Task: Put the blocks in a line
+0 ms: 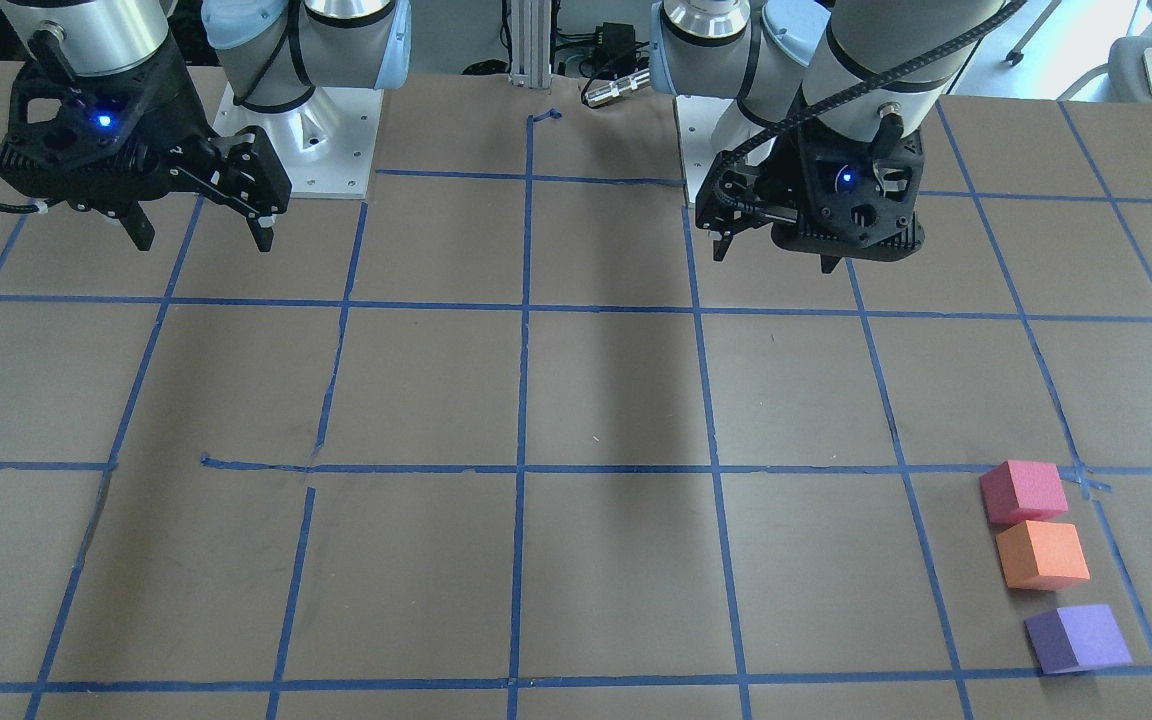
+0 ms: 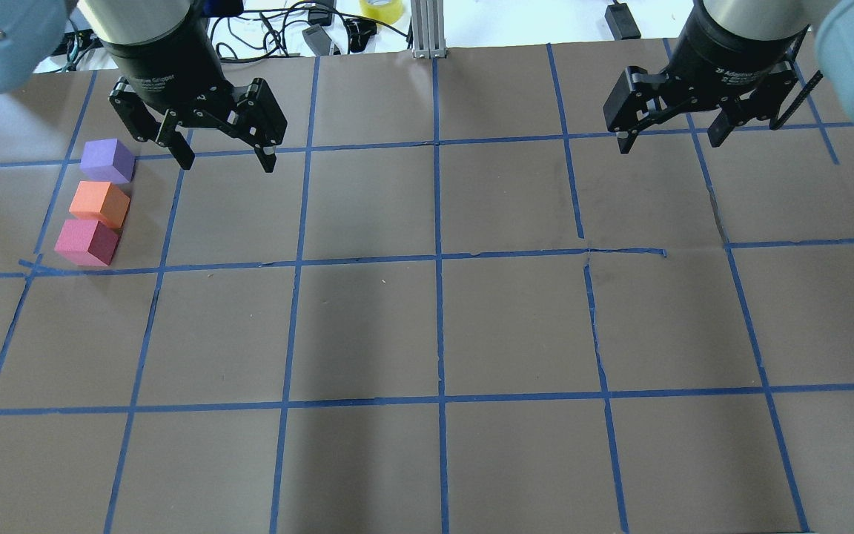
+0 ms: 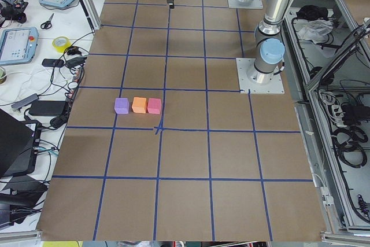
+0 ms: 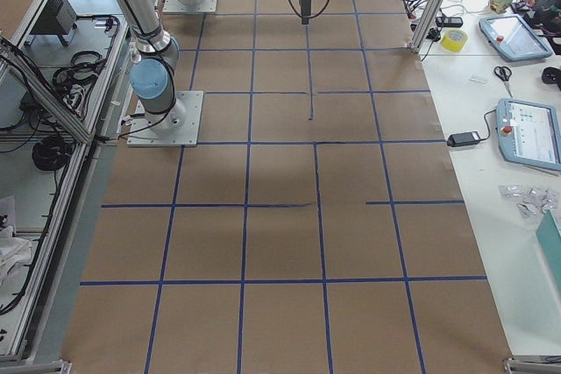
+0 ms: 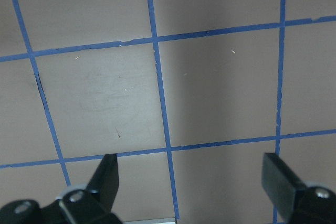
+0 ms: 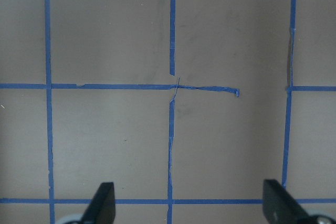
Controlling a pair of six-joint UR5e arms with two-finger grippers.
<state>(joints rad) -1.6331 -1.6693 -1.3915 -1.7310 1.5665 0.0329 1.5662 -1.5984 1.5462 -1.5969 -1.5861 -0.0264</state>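
The purple block point(image 1: 1076, 638) is sitting nearest the front-facing camera. The orange block point(image 1: 1041, 555) is lying just beyond it across a narrow gap, and the red-pink block point(image 1: 1022, 491) is touching the orange one's far side. Seen from overhead, the three are forming a short row whose long axis is running roughly from 12 to 6 o'clock, leaning slightly toward 1 and 7, on the robot's left part of the table point(image 2: 434, 326).

The left gripper point(image 2: 227, 159) is hovering above the table with its jaws spread wide and nothing between them. From it, the purple block is lying at about 9 o'clock and the other two at about 8 o'clock, all close by. The right gripper point(image 2: 669, 141) is also hanging with its jaws apart and empty, well away at 3 o'clock from the row. So any further nudge, probably closing the purple block's gap, is falling to the left arm, which would be reaching toward 9 o'clock.
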